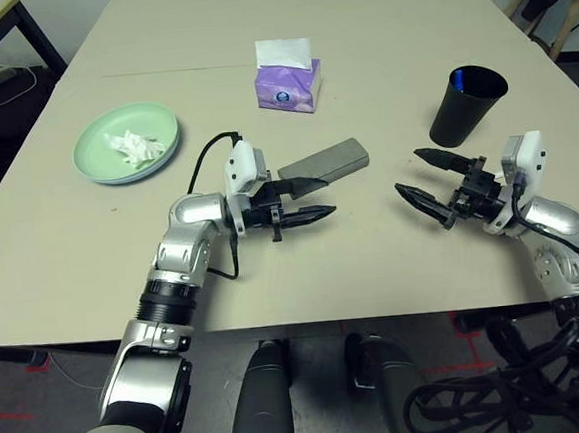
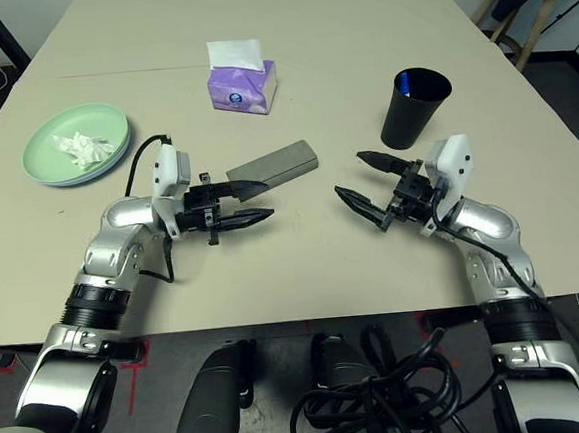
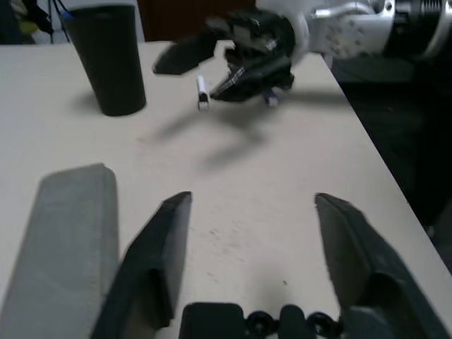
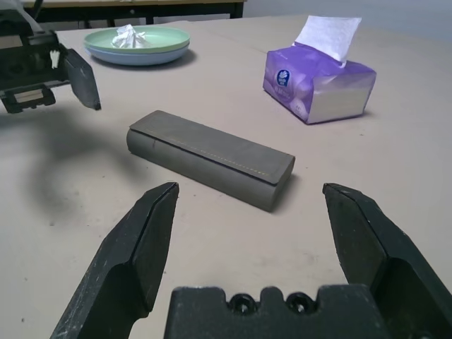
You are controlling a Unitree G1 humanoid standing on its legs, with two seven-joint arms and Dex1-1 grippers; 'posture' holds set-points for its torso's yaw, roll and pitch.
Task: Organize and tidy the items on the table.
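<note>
L claw [image 1: 305, 199] is hovering half open & empty just beside the grey glasses case [image 1: 325, 163], which is lying mid-worktop [image 1: 394, 268]. R claw [image 1: 422, 181] is gaping open, empty, near the black cup [image 1: 466, 104]. Tissue [image 1: 134, 148] is sitting in the green plate [image 1: 98, 136], far left.
</note>
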